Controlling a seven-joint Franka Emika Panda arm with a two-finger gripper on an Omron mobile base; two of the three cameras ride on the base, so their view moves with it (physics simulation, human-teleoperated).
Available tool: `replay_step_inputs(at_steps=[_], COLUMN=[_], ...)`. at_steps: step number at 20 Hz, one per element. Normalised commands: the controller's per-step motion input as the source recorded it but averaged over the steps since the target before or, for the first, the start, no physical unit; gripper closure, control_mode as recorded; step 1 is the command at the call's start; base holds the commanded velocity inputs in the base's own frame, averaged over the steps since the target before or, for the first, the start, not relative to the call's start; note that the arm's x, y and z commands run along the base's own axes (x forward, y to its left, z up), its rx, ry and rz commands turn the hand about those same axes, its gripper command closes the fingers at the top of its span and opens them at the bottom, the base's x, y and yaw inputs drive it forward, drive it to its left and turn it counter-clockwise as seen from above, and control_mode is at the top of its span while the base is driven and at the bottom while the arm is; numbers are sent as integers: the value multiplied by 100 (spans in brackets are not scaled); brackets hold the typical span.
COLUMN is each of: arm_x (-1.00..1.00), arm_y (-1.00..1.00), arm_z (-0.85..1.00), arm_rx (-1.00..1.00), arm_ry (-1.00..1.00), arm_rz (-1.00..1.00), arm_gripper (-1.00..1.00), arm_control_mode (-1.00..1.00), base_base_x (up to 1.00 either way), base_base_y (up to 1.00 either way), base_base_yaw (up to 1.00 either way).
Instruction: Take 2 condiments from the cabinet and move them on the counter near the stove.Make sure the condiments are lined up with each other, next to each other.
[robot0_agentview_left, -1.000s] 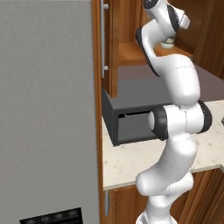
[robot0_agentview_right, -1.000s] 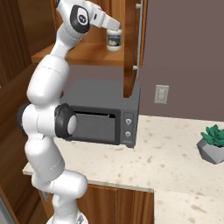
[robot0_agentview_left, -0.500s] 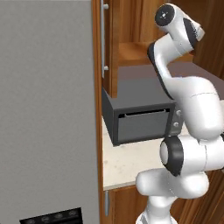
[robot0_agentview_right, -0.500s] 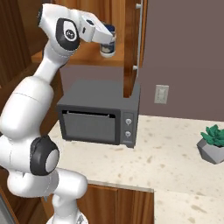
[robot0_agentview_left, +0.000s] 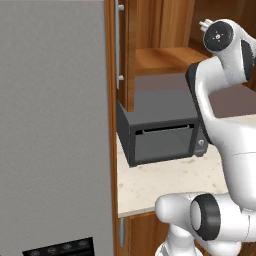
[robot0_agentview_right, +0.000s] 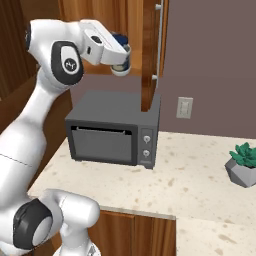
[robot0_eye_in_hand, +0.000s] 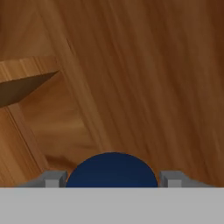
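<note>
A: Where is the jar (robot0_agentview_right: 120, 54) now, and does the tool (robot0_agentview_right: 121, 62) have it?

B: Yes. The tool is closed around the white jar. In the hand view its dark blue lid (robot0_eye_in_hand: 112, 169) sits right between the two grey fingertips (robot0_eye_in_hand: 53, 178), touching both. In the right base view the jar is in the air, in front of the open cabinet (robot0_agentview_right: 149, 52), above the dark microwave (robot0_agentview_right: 114, 132) and touching neither.

A: Which way does the jar point?

B: I think its long axis lies along the tool, with the lid turned toward the hand. The body is mostly hidden by the hand, so I cannot be sure of its tilt.

A: What decides the coming move?

B: The jar must go away from the cabinet and down to the tabletop (robot0_agentview_right: 200, 175). The open cabinet door hangs just beside the tool, toward the wall outlet (robot0_agentview_right: 184, 107), so in my judgement the arm should clear that edge first. I cannot see the stove here, so I cannot tell on which side the goal lies.

A: And the small shaker?

B: I cannot find it in these pictures.
</note>
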Motion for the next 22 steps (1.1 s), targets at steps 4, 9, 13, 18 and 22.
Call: replay_step_inputs(at_steps=[4, 9, 13, 18, 22], arm_x=[-100, -100, -100, -99, -74], arm_y=[18, 33, 44, 80, 85], arm_z=[12, 3, 3, 3, 0], arm_rx=[0, 0, 0, 0, 0], arm_ry=[5, 5, 2, 7, 19], arm_rz=[8, 12, 17, 29, 34], arm_gripper=[100, 100, 100, 100, 100], arm_control_mode=[-100, -100, -100, -100, -100], base_base_x=[0, 0, 0, 0, 0], base_base_y=[0, 0, 0, 0, 0], base_base_yaw=[0, 0, 0, 0, 0])
